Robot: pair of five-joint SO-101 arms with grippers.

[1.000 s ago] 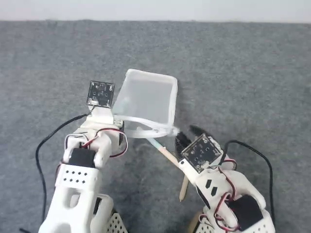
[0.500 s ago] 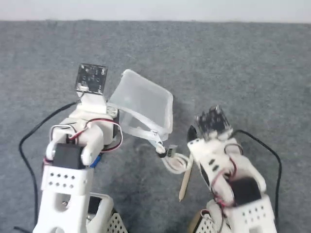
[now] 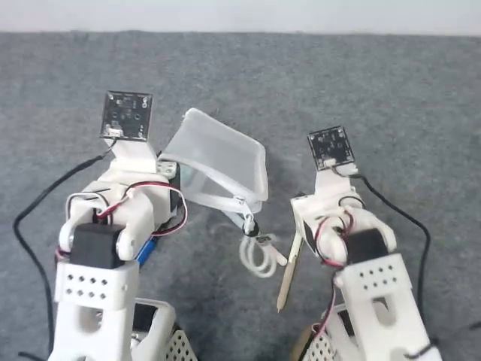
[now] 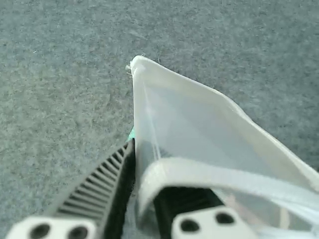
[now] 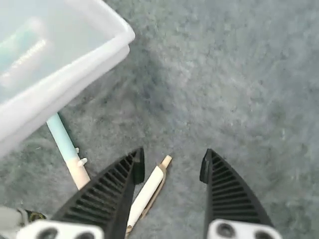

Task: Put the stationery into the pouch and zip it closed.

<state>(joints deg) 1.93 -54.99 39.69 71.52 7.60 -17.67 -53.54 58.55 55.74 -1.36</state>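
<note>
- While the left gripper (image 4: pixel 144 191) is clamping the pouch (image 4: pixel 199 124) by its mouth band, the task is appearing barely begun.
- A green item (image 5: pixel 22 42) is showing through the pouch wall; a pen (image 3: pixel 288 272) is lying on the carpet (image 3: pixel 391 98) below the right gripper (image 5: pixel 173 159), whose jaws are standing apart, empty.
- Loading the pens and zipping are remaining.
- The right wrist view is showing a teal pen (image 5: pixel 64 144) at the pouch rim; the high view is showing the zip pull (image 3: pixel 248 226) and cord loop (image 3: pixel 258 259).

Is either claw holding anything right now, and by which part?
The left claw grips the pouch by the white rim band at its mouth. The right claw is open, holding nothing, above a pen.
</note>
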